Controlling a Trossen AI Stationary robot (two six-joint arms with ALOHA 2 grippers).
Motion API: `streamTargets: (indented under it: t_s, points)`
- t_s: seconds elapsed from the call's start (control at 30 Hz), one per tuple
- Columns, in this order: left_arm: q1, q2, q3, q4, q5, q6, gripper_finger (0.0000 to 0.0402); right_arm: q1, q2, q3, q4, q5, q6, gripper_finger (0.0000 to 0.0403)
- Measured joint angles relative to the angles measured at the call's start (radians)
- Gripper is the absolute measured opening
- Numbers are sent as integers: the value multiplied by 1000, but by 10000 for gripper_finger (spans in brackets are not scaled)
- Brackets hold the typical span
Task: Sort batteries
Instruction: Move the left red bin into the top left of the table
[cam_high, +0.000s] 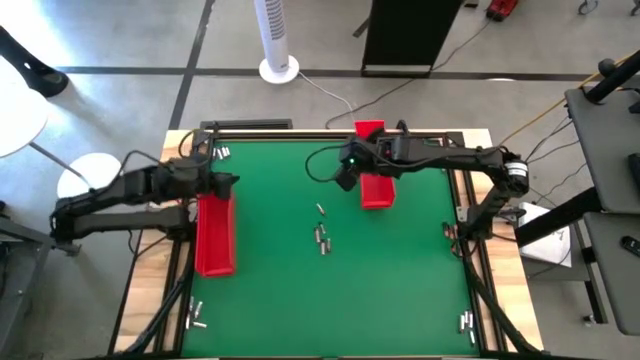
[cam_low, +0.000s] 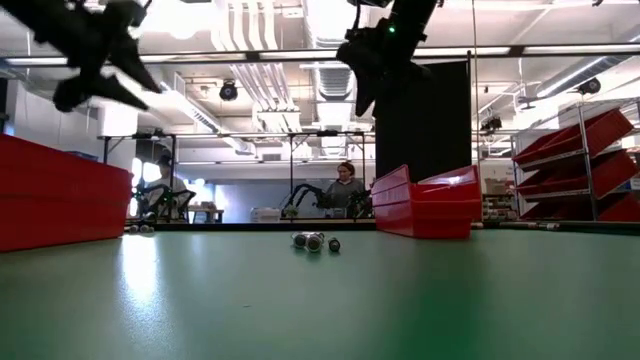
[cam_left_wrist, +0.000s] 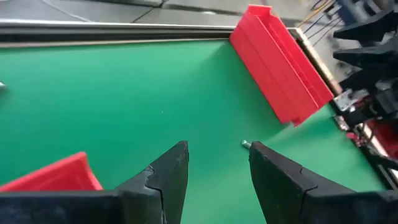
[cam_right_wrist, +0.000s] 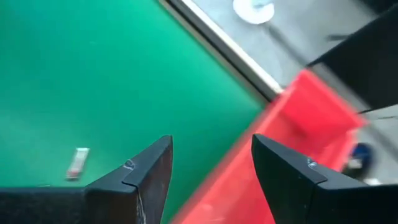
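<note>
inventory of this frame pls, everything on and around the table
batteries: small cluster, silvery-grey, mid-mat; a few more at the table's corners and edges
left red tray: one, red, left side of mat
right red tray: one, red, far centre-right of mat
mat: one, green, covers the table
tower fan: one, white, floor beyond table
person: one, seated in the room behind
left tool: open, empty, above left tray's far end
right tool: open, empty, raised beside right tray

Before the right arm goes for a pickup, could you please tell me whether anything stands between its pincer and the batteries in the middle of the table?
Nothing visible does. The right pincer hangs open above the mat beside the right red tray, and only bare green mat lies between it and the batteries in the middle.
</note>
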Motion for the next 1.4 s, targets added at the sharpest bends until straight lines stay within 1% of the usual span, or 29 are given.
streamTargets:
  t_s: [0.07,0.17,0.23,0.3,0.47,0.57,0.67,0.77,0.97,1.17,1.3,1.4]
  points:
    - [0,63,86,-106,1,-13,151,16,0,-22,0,80,-23,215]
    - [-2,158,169,-326,33,-119,151,38,-2,-81,0,170,-24,217]
    - [-7,218,200,-436,67,-181,151,50,-2,-132,1,205,-24,216]
    - [-10,267,219,-501,108,-228,151,56,-2,-184,19,224,-27,215]
    - [-20,361,238,-500,170,-290,151,56,-7,-281,69,225,-60,221]
    - [-28,415,218,-527,222,-336,151,58,-25,-316,76,225,-66,226]
    - [-46,464,191,-527,265,-343,151,63,-60,-343,78,224,-68,231]
    - [-67,498,184,-527,282,-349,151,72,-118,-369,85,225,-71,236]
    - [-87,558,160,-515,308,-382,151,98,-260,-441,183,223,-78,242]
    - [-109,620,106,-446,334,-393,148,110,-382,-519,257,189,-77,236]
    - [-126,663,104,-380,334,-393,123,110,-428,-542,262,182,-82,229]
    - [-136,701,104,-354,333,-384,82,110,-438,-549,264,174,-84,225]
